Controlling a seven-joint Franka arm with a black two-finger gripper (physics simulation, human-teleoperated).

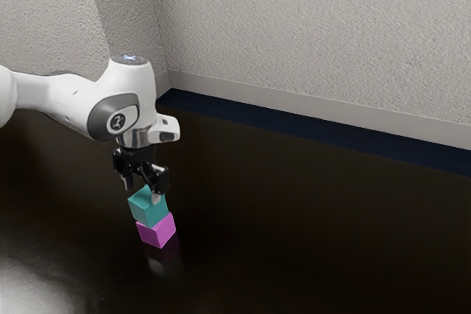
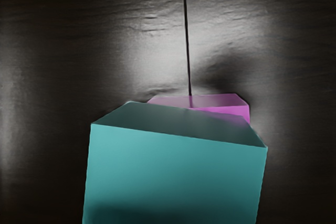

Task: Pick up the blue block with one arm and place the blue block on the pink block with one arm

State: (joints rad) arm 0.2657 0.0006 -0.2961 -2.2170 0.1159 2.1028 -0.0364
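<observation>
The blue block [image 1: 146, 212], teal in colour, rests on top of the pink block [image 1: 156, 232] on the dark table, set a little toward the exterior view's left so the pink top shows at its right. My black gripper [image 1: 144, 190] comes straight down from above. Its fingers stand open at the blue block's upper part. In the wrist view the blue block [image 2: 173, 177] looms large just under my hand, and the pink block [image 2: 220, 106] peeks out behind and below it.
The dark glossy table [image 1: 309, 240] stretches wide toward the exterior view's right and front. A grey wall with a pale baseboard [image 1: 316, 108] runs along the back, with a dark blue strip of floor below it.
</observation>
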